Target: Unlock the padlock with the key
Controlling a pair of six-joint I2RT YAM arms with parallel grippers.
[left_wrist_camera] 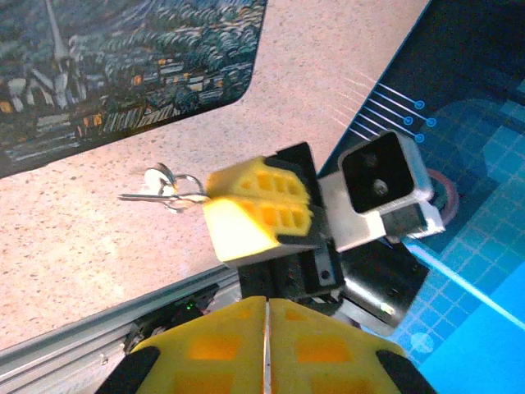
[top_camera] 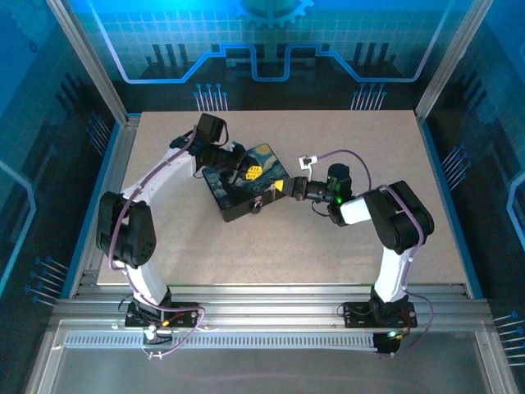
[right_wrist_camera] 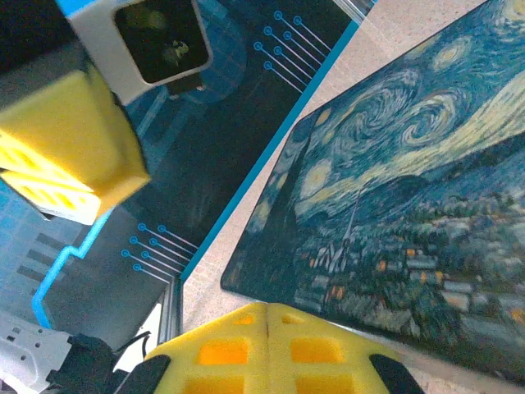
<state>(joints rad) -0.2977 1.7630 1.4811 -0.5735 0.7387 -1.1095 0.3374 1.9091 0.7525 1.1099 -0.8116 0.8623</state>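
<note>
The left hand (left_wrist_camera: 264,310) was pressed together on nothing visible; just beyond, the right hand (left_wrist_camera: 212,199) was pinching the key (left_wrist_camera: 156,191), ring and blade sticking out over the tabletop (left_wrist_camera: 98,263) beside the box. The padlock I could not pick out for certain. The step would go best, I judged, with the padlock steadied first and the blade squared to the keyway before any push.

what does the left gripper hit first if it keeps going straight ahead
Probably the right gripper, shut on the key ring, directly ahead of the shut left gripper; the gap between them is hard to judge.
</note>
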